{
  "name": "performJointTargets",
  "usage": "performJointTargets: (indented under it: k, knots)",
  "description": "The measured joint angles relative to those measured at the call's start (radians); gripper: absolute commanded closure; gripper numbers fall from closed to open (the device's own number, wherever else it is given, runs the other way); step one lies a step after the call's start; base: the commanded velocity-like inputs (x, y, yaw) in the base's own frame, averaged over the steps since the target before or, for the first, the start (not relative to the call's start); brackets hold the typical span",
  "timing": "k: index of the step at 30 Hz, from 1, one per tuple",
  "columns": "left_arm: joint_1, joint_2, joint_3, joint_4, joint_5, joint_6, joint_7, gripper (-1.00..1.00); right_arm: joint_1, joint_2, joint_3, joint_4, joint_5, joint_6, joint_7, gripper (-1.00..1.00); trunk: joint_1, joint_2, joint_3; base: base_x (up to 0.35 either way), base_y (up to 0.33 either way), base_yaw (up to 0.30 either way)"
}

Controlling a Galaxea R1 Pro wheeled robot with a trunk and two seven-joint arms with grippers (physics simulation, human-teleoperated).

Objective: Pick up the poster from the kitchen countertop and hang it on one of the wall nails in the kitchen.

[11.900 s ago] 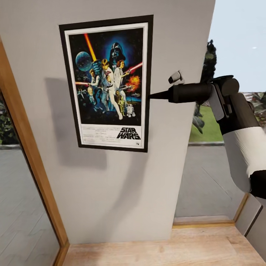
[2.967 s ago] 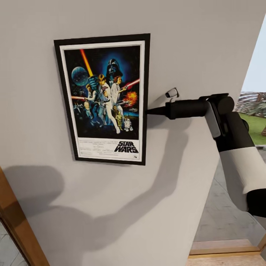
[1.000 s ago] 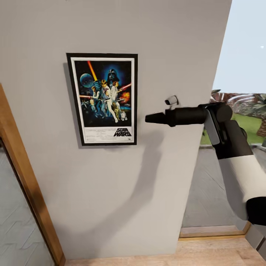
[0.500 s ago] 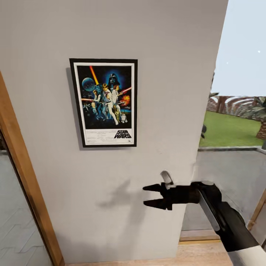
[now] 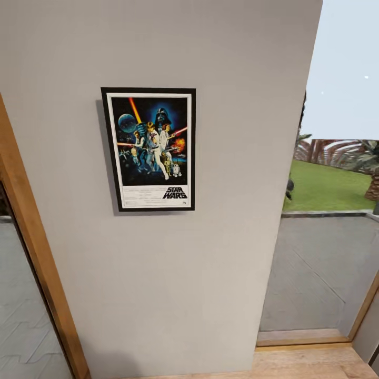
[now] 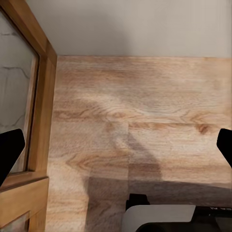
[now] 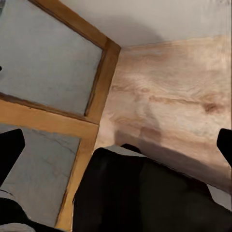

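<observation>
The poster (image 5: 150, 150) hangs upright and flat against the pale grey wall (image 5: 210, 252), with nothing touching it. Its black frame, white border and "STAR WARS" title all show. The wall nail is hidden behind it, and the kitchen countertop is out of view. In the left wrist view my left gripper (image 6: 116, 147) is open, its dark fingertips (image 6: 9, 150) far apart above the wooden floor (image 6: 145, 106). My right gripper (image 7: 116, 145) is open too, pointing down at the wooden floor (image 7: 174, 92), with nothing between its fingers.
A wooden door frame (image 5: 31, 237) with glass runs down the wall's left side. To the right of the wall is a glazed opening onto paving (image 5: 321, 268) and a lawn (image 5: 326, 189). My own dark body (image 7: 140, 193) sits below the right gripper.
My right gripper has let go of the poster's right edge, opened, dropped and left the head view. The poster stays on the wall. The camera has pulled back.
</observation>
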Motion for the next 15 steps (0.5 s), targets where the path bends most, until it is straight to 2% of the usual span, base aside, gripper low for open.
performJointTargets:
  k: [1, 2, 4, 5, 8, 10, 15]
  knots:
    - [0.0, 0.0, 0.0, 0.0, 0.0, 0.0, 0.0, -1.0, 0.0, 0.001, 0.0, 0.013, -0.001, -0.001, -0.036, -1.0, 0.0, 0.0, 0.0, 0.0, 0.0, 0.0]
    - [0.0, 0.0, -0.001, 0.0, 0.0, 0.0, 0.0, -1.0, 0.0, 0.003, 0.0, 0.032, -0.001, -0.003, -0.106, -1.0, 0.0, 0.0, 0.0, 0.0, 0.0, 0.0]
    - [0.0, -0.001, -0.002, 0.0, -0.001, -0.001, 0.0, -1.0, -0.001, 0.02, 0.001, 0.08, 0.0, -0.008, -0.356, -1.0, 0.0, 0.0, 0.0, 0.0, 0.0, 0.0]
    - [0.0, -0.001, -0.003, 0.0, -0.002, -0.001, 0.0, -1.0, -0.001, 0.026, 0.001, 0.087, 0.0, -0.009, -0.405, -1.0, 0.0, 0.0, 0.0, 0.0, 0.0, 0.0]
    - [0.0, -0.002, -0.003, 0.001, -0.002, -0.001, 0.0, -1.0, -0.001, 0.067, 0.002, 0.109, 0.002, -0.01, -0.675, -1.0, 0.0, 0.0, 0.0, 0.0, 0.0, 0.0]
    - [0.0, -0.002, -0.005, 0.001, -0.003, -0.001, 0.0, -1.0, -0.001, 0.082, 0.002, 0.123, 0.003, -0.01, -0.775, -1.0, 0.0, 0.0, 0.0, 0.0, 0.0, 0.0]
    - [0.0, -0.002, -0.006, 0.002, -0.004, -0.001, 0.0, -1.0, -0.002, 0.097, 0.006, 0.163, 0.004, -0.01, -0.879, -1.0, 0.0, 0.0, 0.0, 0.0, 0.0, 0.0]
